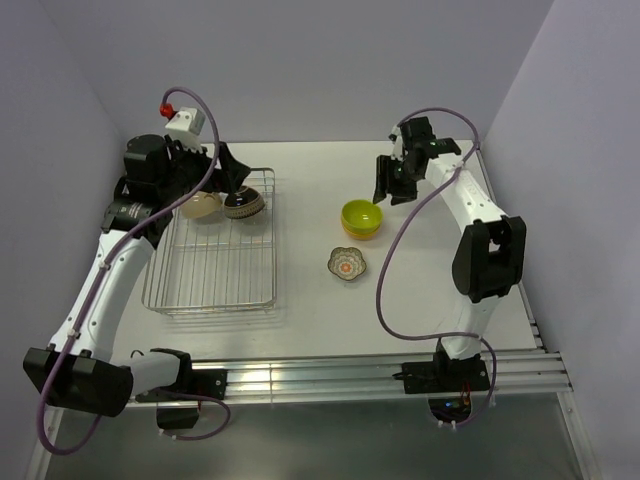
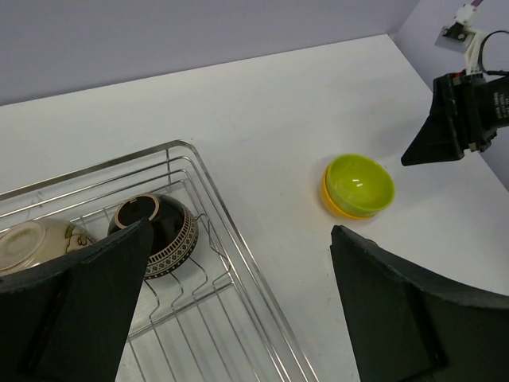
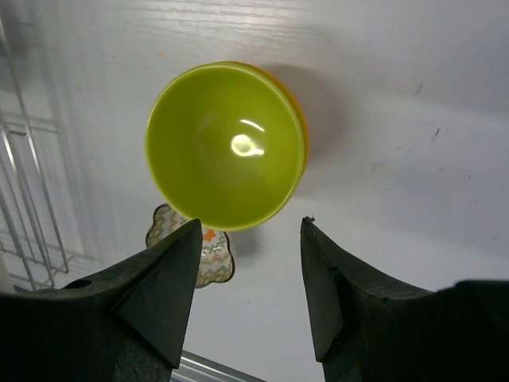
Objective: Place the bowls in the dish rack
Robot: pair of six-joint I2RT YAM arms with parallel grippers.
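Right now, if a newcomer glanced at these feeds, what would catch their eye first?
The lime-green bowl, nested in an orange bowl at mid-table, draws the eye first, with the right gripper poised open over it. Next, the dish rack on the left, with a pale bowl and a dark patterned bowl at its far end. A small scalloped bowl sits alone nearer the arms.
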